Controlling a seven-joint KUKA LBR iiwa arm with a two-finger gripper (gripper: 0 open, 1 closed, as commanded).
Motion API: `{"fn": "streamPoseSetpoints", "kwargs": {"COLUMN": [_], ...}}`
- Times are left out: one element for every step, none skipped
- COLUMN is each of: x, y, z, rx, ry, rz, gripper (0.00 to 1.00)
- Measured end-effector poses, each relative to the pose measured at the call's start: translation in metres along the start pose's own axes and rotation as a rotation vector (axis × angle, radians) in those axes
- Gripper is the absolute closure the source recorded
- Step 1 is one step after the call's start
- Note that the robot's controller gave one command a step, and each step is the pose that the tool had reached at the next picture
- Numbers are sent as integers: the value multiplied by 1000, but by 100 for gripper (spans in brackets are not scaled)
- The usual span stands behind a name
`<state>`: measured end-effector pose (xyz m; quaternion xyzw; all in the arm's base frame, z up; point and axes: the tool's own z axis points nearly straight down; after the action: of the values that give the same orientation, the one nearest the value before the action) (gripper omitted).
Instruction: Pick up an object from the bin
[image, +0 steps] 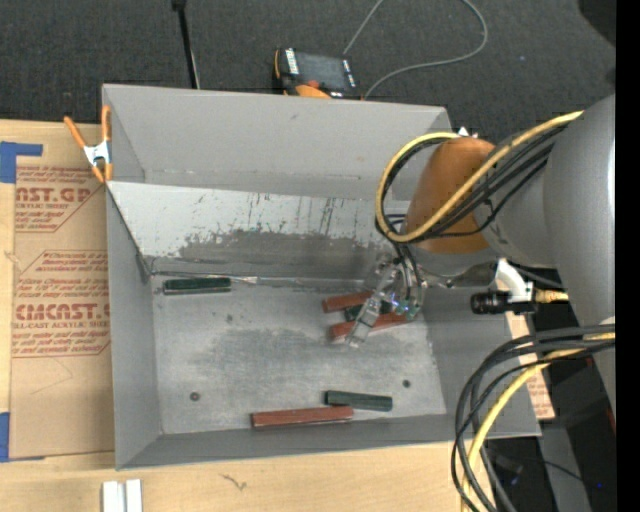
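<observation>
The arm (590, 190) comes in from the right, its broad grey link over the right rim of the bin (130, 330). Yellow and black cables (382, 200) loop round its orange wrist cover (450, 195). The gripper (380, 310) is low over the floor's right side, near the back wall

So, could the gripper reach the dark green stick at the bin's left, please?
Probably yes: the dark green stick lies alone, uncovered, though the wall beside it may crowd the gripper.

1. Gripper (372, 318) sat over three overlapping sticks (347, 301), right of centre in the bin (130, 350).
2. Lone stick (197, 286) lay back-left.
3. Short stick (358, 401) lay just behind long stick (302, 417) at front.
</observation>
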<state>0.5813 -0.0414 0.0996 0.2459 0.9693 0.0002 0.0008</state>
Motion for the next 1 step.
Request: {"fn": "streamPoseSetpoints", "kwargs": {"x": [-7], "y": [12], "z": [31], "rx": [1], "ry": [3], "rz": [23], "gripper": [0]}}
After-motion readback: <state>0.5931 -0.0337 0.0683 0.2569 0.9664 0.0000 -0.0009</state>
